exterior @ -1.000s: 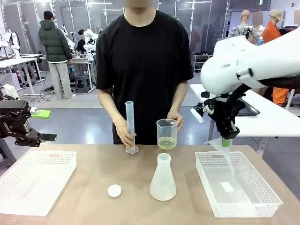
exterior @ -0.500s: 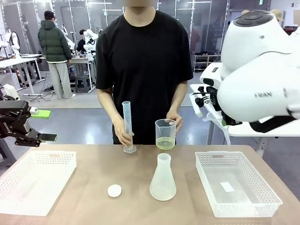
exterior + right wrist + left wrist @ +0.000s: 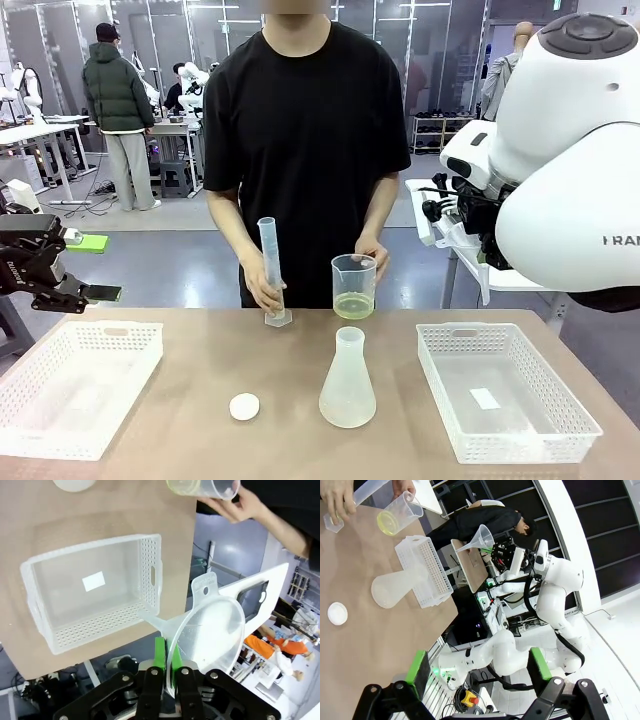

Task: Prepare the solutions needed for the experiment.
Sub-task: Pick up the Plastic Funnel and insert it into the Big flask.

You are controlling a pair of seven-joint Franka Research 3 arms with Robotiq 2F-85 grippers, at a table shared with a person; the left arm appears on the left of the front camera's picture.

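Right pincer (image 3: 166,666): clamped on the funnel (image 3: 210,630) — spout down.
Flask (image 3: 348,385): upright, below and left of it — right arm nearer.
Solution (image 3: 354,306): in the person's beaker (image 3: 355,275), beyond the flask.
Left pincer (image 3: 85,293): apart, far off.

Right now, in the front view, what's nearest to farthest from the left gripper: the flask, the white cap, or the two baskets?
1. left basket, beside the left gripper, on the table's left
2. white cap, left of the middle
3. conical flask, in the middle
4. right basket, at the far right
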